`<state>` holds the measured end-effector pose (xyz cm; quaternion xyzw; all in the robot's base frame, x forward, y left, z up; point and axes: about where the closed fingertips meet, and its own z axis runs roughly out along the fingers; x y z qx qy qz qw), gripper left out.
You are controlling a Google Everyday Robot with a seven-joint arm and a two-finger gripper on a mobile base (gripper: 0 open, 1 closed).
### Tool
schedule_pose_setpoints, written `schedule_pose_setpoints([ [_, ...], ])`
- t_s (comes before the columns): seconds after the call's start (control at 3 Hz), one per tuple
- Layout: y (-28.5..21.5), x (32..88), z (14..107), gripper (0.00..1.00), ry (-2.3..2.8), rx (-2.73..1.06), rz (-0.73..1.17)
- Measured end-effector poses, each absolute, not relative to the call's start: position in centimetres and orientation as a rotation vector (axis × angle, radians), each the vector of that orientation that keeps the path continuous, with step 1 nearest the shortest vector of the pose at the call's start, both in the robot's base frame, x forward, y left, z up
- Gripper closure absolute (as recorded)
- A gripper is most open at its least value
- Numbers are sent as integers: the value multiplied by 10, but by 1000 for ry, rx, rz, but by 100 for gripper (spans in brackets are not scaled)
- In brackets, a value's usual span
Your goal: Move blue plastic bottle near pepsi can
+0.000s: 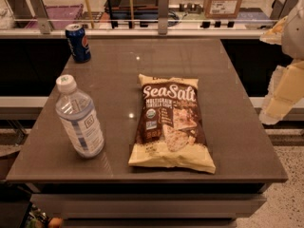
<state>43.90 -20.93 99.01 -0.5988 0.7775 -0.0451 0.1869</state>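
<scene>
Office pantry counter [156, 65]; hand [279, 96] at right

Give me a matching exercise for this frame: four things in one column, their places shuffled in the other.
1. clear plastic water bottle with white cap
2. dark blue Pepsi can
3. brown-and-cream Sea Salt chip bag
4. cream robot gripper

A. far left corner of the grey-brown table
B. beyond its right edge
C. its middle
D. its near left side

Pairs: 1-D, 2-A, 3-C, 4-B
</scene>
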Motion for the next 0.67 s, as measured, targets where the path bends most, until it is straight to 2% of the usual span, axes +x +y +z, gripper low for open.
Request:
schedule_pose_setpoints([
  [0.67, -163, 447, 990, 0, 1984, -1563, 106],
])
